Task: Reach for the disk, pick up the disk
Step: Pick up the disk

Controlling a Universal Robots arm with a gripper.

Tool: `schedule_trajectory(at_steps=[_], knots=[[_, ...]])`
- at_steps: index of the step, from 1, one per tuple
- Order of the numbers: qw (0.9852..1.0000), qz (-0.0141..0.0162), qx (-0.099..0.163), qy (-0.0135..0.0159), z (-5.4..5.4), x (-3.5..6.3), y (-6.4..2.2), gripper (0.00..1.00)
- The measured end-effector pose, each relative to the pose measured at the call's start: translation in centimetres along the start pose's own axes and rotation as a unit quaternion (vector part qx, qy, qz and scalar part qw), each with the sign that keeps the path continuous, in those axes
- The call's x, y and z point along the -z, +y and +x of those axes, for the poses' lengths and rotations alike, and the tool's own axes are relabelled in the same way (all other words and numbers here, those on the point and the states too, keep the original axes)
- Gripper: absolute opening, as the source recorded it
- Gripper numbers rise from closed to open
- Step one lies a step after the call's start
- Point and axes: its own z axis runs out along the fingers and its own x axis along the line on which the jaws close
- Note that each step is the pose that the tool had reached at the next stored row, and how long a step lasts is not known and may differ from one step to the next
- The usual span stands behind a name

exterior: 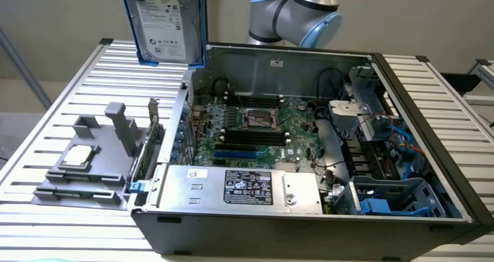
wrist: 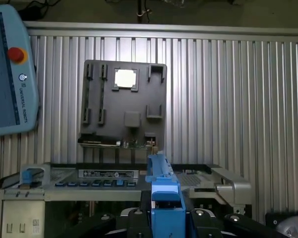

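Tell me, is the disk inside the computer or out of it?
Out. The disk hangs upright in the air above the table, beside the open computer case, its blue rails showing.

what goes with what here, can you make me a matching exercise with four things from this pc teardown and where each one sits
Things:
1. disk
2. CPU chip
3. power supply box
4. robot arm

Places:
A. lying in the grey holder tray on the slatted table
B. behind the open case, at its rear wall
C. lifted upright above the case's rear corner on the exterior view's left
D. inside the case, along its near wall

Pairs: 1-C, 2-A, 3-D, 4-B
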Motion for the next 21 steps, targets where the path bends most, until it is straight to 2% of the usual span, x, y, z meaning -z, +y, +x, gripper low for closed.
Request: schedule_trajectory(at_steps=[21], knots=[[1.0, 0.0, 0.0, -0.001, 2.7, 0.48, -9.59, 0.33]])
